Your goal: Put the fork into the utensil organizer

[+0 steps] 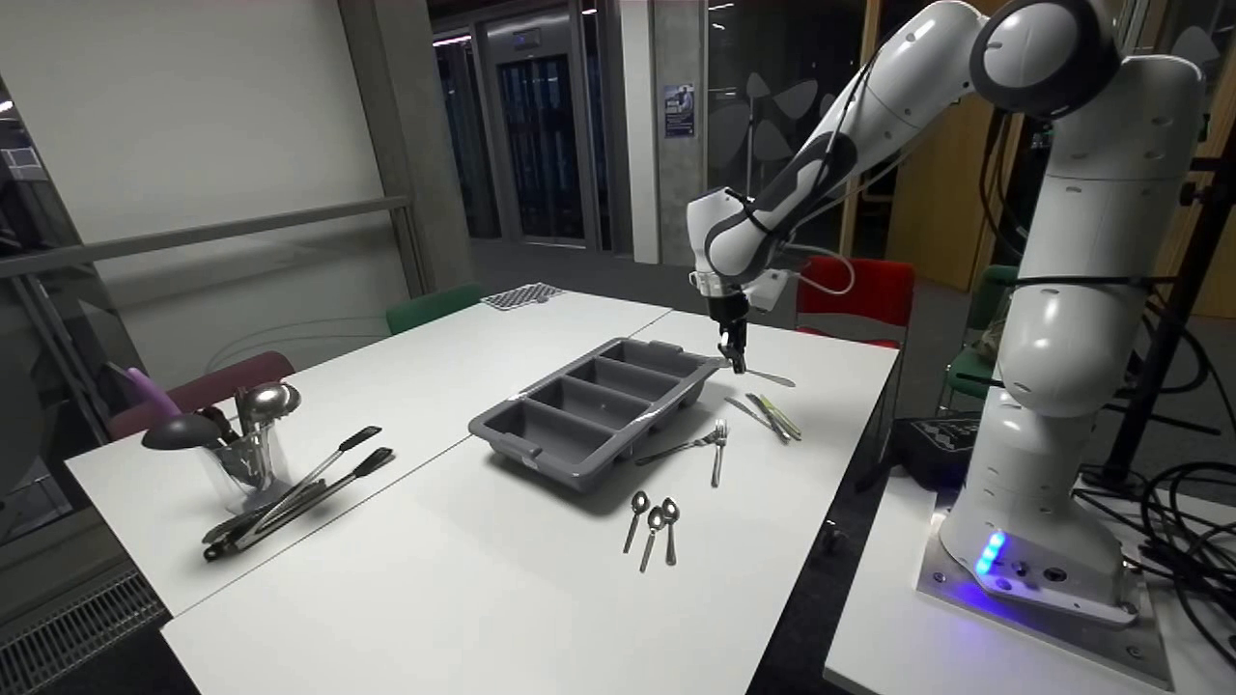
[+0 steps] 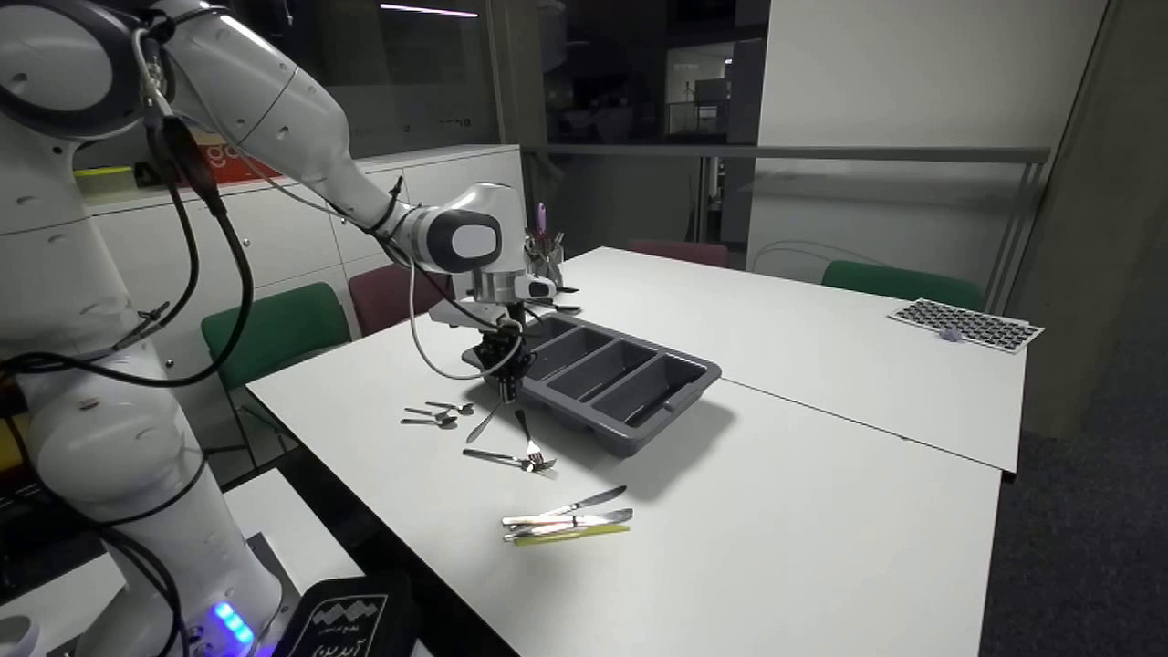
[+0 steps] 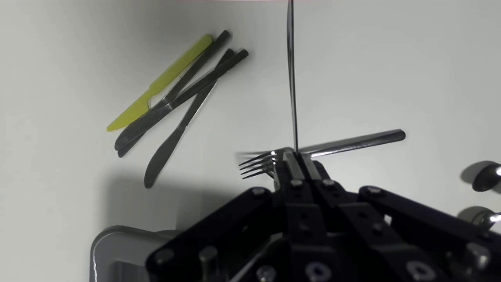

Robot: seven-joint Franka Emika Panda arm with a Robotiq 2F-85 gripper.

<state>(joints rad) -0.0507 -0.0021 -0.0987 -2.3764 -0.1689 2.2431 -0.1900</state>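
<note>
My gripper [image 1: 734, 365] is shut on a thin metal fork [image 3: 291, 74], held above the table and seen edge-on in the wrist view. Its handle points away from the fingers; it also shows in both exterior views [image 1: 772, 378] [image 2: 485, 422]. Its head is hidden behind the fingers [image 3: 298, 156] in the wrist view. The dark grey utensil organizer [image 1: 570, 470] has long compartments; the gripper [image 2: 507, 398] is just beside its rim [image 2: 622, 440]. One corner [image 3: 125, 238] shows at the bottom left of the wrist view. Two other forks [image 1: 717, 463] [image 2: 493, 455] lie crossed on the table.
Several knives [image 3: 195, 86], one of them yellow-green [image 3: 172, 74], lie near the forks. Three spoons [image 1: 655, 521] lie on the other side of the forks. A clear holder [image 1: 253, 473] with utensils and tongs [image 1: 299, 502] stand farther off. A checkered board [image 2: 967, 326] lies at the far table.
</note>
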